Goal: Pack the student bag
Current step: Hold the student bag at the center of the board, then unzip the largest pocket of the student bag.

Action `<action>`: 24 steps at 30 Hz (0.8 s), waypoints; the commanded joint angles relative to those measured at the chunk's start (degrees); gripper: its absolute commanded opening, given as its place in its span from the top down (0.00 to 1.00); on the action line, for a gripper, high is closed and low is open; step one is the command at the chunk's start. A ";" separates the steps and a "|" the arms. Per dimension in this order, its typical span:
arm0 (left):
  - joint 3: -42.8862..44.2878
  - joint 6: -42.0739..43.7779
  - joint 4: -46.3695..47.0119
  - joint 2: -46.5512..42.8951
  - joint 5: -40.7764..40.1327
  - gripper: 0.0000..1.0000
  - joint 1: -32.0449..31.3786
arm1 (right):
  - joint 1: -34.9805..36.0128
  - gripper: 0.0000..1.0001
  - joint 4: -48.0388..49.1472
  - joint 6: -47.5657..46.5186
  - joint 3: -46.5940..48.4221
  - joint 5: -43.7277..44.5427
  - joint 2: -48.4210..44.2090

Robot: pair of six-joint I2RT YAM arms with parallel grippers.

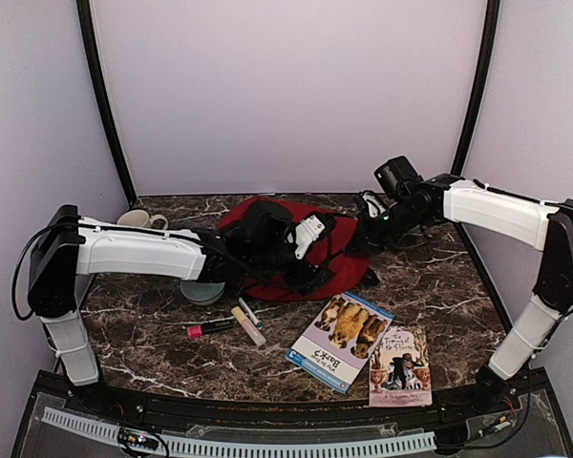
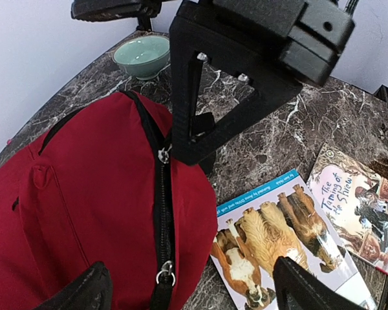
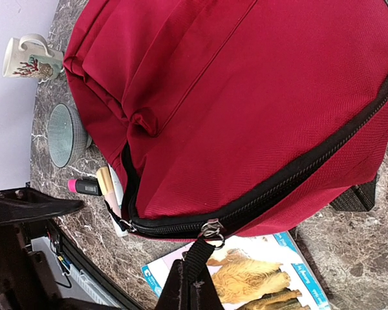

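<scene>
The student bag (image 1: 339, 272) (image 2: 84, 194) (image 3: 246, 97), dark red with a black zipper, lies flat at the back middle of the table. My right gripper (image 1: 368, 234) (image 3: 195, 281) is at the bag's right edge, shut on the black strap of a zipper pull (image 3: 210, 231). In the left wrist view that gripper (image 2: 181, 152) meets the zipper from above. My left gripper (image 1: 310, 267) (image 2: 191, 294) hovers over the bag, jaws wide open with nothing between them. A second zipper pull (image 2: 166, 274) lies below, between its fingers (image 2: 77, 294).
A dog book (image 1: 341, 341) (image 2: 278, 245) (image 3: 258, 278) and a "Taming of the Shrew" book (image 1: 399, 365) (image 2: 368, 206) lie in front of the bag. Markers (image 1: 231, 322) (image 3: 90, 187), a teal dish (image 1: 202, 291) (image 3: 64, 135) and a mug (image 1: 138, 219) (image 3: 29, 58) sit left.
</scene>
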 commanded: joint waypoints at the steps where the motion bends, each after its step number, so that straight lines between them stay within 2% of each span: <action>1: 6.01 -0.95 -4.49 4.62 0.71 0.16 -0.21 | -0.35 1.00 1.59 -1.55 0.70 -1.65 -0.69; 5: 7.99 -3.79 -3.93 8.14 1.77 0.21 0.39 | -0.32 1.00 1.14 -1.99 0.44 -1.45 -1.26; 12: 9.14 -6.07 -3.00 12.10 1.26 0.51 1.05 | -1.05 1.00 -0.54 -3.24 1.15 -1.15 -1.71; 13: 9.12 -5.84 -2.75 12.34 1.10 0.58 1.02 | -1.19 1.00 -0.82 -3.50 1.33 -1.13 -1.79; 16: 9.15 -4.93 -1.98 12.75 0.93 0.92 1.02 | -1.97 1.00 -1.46 -4.23 1.91 -0.82 -2.00; 17: 9.12 -4.79 -1.74 12.77 0.56 0.99 1.02 | -2.30 1.00 -1.60 -4.55 2.07 -0.61 -2.02; 24: 7.60 -5.89 -1.10 11.64 1.18 1.00 0.94 | -8.65 1.00 -2.71 -5.48 2.55 -2.16 -2.09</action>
